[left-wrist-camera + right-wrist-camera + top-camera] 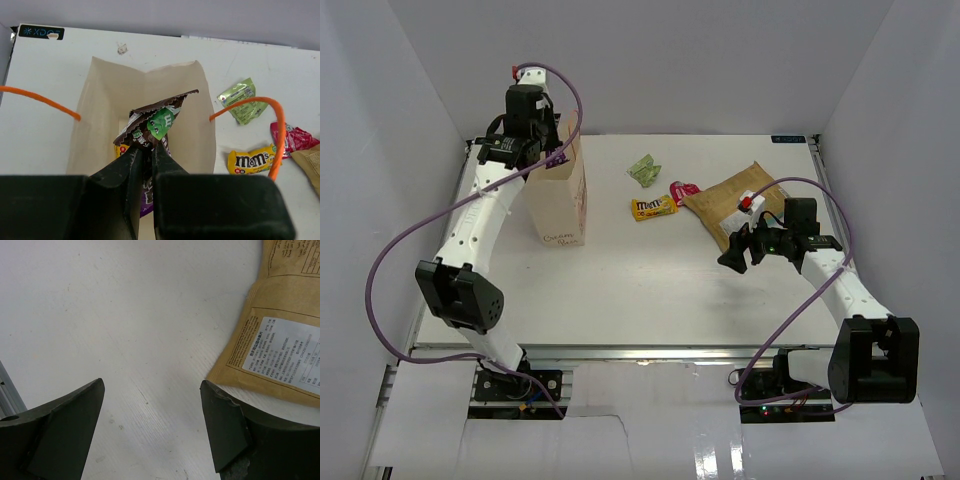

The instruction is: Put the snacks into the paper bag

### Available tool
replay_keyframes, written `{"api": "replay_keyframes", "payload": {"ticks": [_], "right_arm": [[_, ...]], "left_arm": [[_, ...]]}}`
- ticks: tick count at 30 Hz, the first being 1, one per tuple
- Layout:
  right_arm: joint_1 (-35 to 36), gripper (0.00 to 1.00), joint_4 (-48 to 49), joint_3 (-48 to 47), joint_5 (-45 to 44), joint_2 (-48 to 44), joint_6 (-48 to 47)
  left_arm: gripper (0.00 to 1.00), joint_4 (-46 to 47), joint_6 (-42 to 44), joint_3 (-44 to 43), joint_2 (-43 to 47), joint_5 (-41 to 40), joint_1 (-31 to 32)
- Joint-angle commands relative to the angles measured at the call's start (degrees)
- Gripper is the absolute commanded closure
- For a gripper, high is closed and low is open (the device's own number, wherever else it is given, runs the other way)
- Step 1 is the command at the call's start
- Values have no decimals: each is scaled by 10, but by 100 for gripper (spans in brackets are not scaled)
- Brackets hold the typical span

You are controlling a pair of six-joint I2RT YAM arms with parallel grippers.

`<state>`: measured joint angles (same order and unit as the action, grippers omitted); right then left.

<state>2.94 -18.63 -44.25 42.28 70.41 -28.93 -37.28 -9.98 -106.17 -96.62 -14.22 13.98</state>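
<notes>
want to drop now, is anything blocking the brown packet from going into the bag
Nothing visible does. The left gripper holds the dark brown packet right over the open mouth of the paper bag, and the orange handles sit off to either side, clear of the opening.

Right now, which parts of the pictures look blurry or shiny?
Left wrist view: the left gripper is a dark, soft-edged blob at the bottom, but the brown packet it pinches and the paper bag look sharp. Right wrist view: the right gripper is dark too; print on the pouch is crisp. Top view: white shine on the front ledge, soft shadows.
</notes>
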Motion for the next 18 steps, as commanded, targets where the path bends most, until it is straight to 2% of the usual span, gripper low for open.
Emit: {"api": "replay_keyframes", "payload": {"ticks": [1, 4, 11, 14, 15, 18], "right_arm": [[-4, 17, -5, -19, 5, -14, -4], [-4, 17, -4, -19, 6, -11, -4], [-4, 17, -4, -22, 5, -5, -6], [-4, 17, -4, -21, 6, -4, -6], [-4, 17, -4, -22, 6, -2, -5], [-4, 17, 2, -31, -18, 5, 11]], "left_arm": [[81, 17, 11, 9, 46, 10, -7], [81, 19, 15, 34, 49, 28, -8], [62, 30, 27, 91, 67, 96, -8], [39, 30, 22, 98, 62, 103, -8], [27, 30, 18, 97, 63, 92, -8], [19, 28, 5, 73, 68, 60, -8]]}}
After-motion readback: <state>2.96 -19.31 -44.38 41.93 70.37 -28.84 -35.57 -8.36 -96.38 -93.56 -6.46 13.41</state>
